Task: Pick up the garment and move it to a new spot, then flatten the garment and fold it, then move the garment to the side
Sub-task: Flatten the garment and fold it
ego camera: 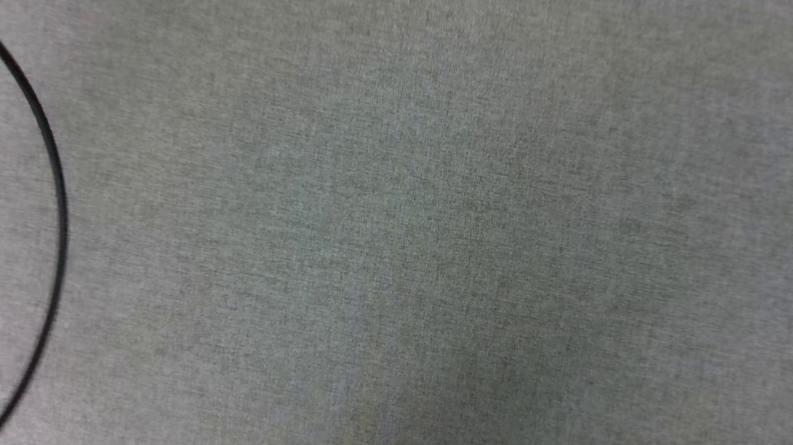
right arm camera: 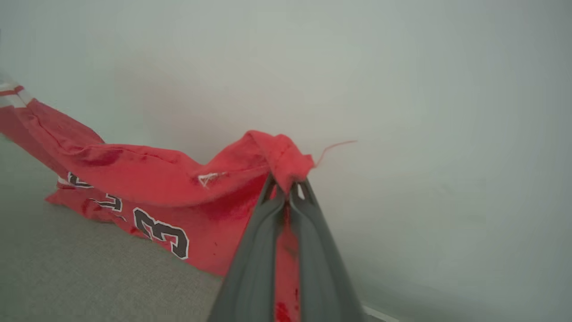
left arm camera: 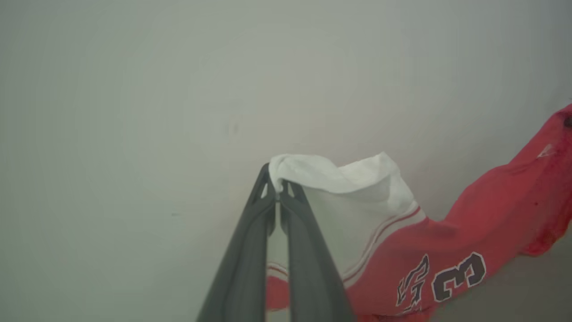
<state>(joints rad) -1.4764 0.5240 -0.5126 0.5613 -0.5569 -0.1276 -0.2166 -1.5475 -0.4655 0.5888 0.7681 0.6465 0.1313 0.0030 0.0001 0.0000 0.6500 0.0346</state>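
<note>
In the left wrist view, the left gripper (left arm camera: 278,197) rises from the bottom edge with its two long dark fingers (left arm camera: 241,268) pressed together at the tips, pinched on the folded edge of the white short sleeve (left arm camera: 348,179). That sleeve belongs to the bright red thin-fabric T-shirt (left arm camera: 469,223), which hangs away to the right of the fingers, with red-and-white striped trim where sleeve meets body. A black number 3 outlined in white (left arm camera: 460,275) shows low on the red cloth. Behind it all is a plain pale wall (left arm camera: 178,89).

In the right wrist view, the right gripper (right arm camera: 288,190) is likewise closed, its tips clamped on a bunched red corner of the T-shirt (right arm camera: 156,174). A loose red thread (right arm camera: 335,145) sticks out just beside the clamped corner. A small white logo (right arm camera: 208,179) sits near that grip. The shirt stretches leftward and sags down until its lower part touches the grey woven fabric surface (right arm camera: 89,268).

In the head view, that grey surface (ego camera: 442,229) lies below, with a thin black cable (ego camera: 57,182) curving across its left side.
</note>
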